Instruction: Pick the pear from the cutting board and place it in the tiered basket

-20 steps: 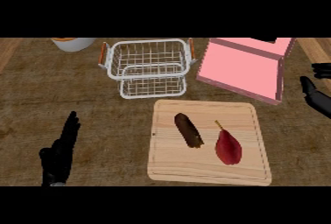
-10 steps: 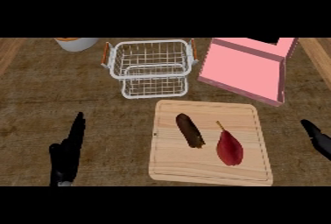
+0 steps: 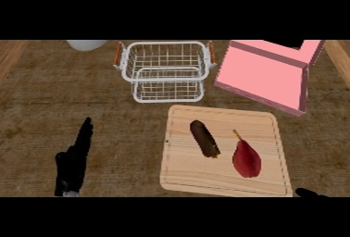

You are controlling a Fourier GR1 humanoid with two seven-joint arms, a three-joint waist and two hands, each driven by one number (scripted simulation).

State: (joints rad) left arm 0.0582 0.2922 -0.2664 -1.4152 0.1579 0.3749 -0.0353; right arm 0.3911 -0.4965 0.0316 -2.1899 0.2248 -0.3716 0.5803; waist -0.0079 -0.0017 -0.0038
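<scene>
From the head view, the red pear [image 3: 246, 160] lay on the right half of the cutting board [image 3: 222, 115], its stem pointing away toward the tiered basket [image 3: 166, 69]. The right hand [image 3: 311, 193], barely showing off the board's near right corner, looked nearer; I couldn't tell its fingers. The left hand [image 3: 74, 162] rested left of the board, fingers straight and apart from everything.

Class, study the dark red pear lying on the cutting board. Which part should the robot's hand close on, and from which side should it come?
Probably the broad lower body of the pear, approached from above. It lies flat on the cutting board, thin stem pointing away from the robot, so the stem end offers little hold. The brown item lies close on its left, so the right hand, on the other side, seems best placed.
</scene>
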